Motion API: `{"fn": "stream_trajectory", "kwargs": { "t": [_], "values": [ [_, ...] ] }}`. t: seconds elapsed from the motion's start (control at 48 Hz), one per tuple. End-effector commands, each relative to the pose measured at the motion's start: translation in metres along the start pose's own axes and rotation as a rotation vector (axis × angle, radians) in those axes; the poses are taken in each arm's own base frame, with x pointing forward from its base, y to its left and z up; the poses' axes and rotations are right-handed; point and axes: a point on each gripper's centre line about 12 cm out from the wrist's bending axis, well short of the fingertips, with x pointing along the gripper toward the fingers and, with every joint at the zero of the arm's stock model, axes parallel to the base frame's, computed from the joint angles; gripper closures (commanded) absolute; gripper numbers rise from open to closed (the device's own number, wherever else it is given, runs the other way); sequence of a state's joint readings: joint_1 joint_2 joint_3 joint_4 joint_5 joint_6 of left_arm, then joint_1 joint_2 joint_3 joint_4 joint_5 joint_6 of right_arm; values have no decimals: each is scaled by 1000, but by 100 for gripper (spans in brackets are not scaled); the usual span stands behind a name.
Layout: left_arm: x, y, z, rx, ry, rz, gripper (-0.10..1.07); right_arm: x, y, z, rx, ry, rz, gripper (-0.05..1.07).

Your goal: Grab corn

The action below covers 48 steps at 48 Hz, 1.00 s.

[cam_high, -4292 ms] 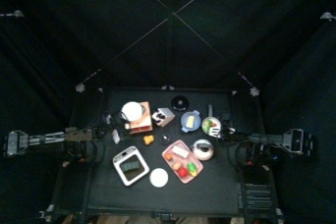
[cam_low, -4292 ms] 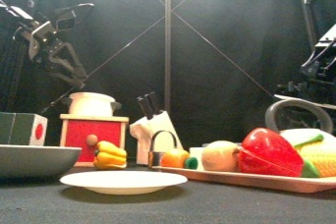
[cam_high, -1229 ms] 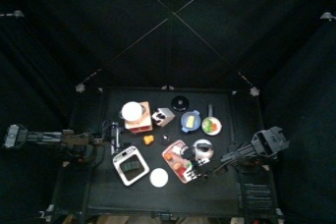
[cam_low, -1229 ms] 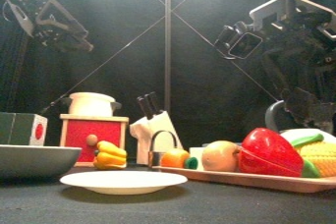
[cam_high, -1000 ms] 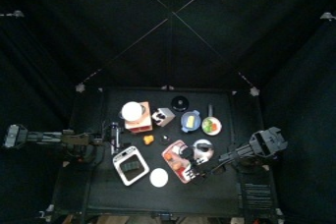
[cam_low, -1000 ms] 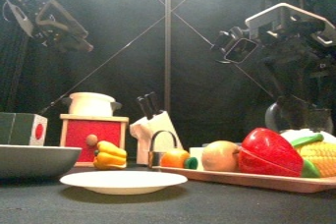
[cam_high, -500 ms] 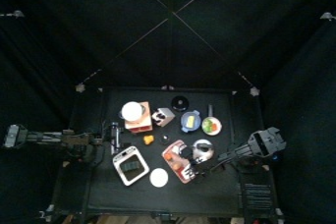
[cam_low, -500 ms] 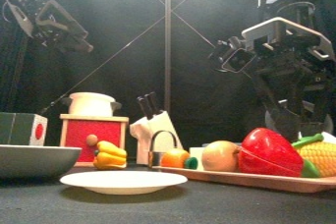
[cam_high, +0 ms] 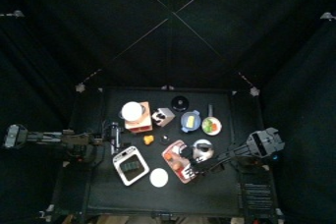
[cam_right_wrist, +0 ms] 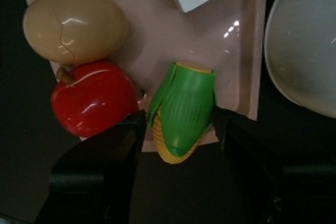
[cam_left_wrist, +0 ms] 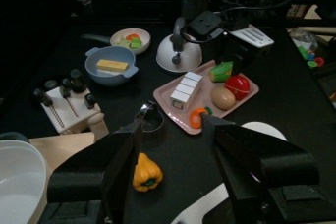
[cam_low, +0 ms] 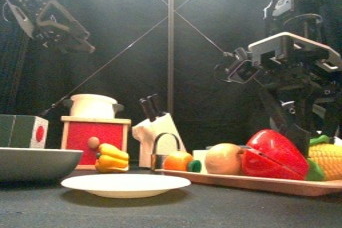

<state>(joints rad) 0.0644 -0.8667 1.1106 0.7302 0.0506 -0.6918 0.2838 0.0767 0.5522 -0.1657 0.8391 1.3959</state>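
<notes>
1. The right hand (cam_right_wrist: pixel 178 154) hangs spread wide over the corn (cam_right_wrist: pixel 182 110), its jaws on either side and gripping nothing; closing and lifting are still to do.
2. The corn lies on the pink tray (cam_right_wrist: pixel 243 46) near the surface's front right corner, beside a red pepper (cam_right_wrist: pixel 94 98): green husk, yellow kernels at one end.
3. The left hand (cam_left_wrist: pixel 176 144), open and empty, waits near the left edge.

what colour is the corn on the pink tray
Mostly green husk with a yellow kernel end. The corn shows best in the right wrist view, lying on the pink tray.
</notes>
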Motion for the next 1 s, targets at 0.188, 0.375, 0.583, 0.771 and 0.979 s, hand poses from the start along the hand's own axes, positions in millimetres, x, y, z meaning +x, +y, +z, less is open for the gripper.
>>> {"fn": "stream_trajectory", "kwargs": {
  "t": [0.188, 0.375, 0.583, 0.771, 0.979],
  "values": [
    [0, 2, 4, -4, -10, 7, 11, 0, 2, 4, 11, -1, 12, 14],
    [0, 2, 4, -4, -11, 7, 11, 2, 1, 5, 14, -2, 10, 15],
    [0, 2, 5, -4, -13, 7, 11, 2, 1, 6, 14, -4, 9, 20],
    [0, 2, 4, -4, -11, 7, 11, 0, 2, 7, 14, -7, 15, 28],
    [0, 2, 4, -4, -11, 7, 11, -19, 7, 13, 4, -42, 62, 28]
  ]
}}
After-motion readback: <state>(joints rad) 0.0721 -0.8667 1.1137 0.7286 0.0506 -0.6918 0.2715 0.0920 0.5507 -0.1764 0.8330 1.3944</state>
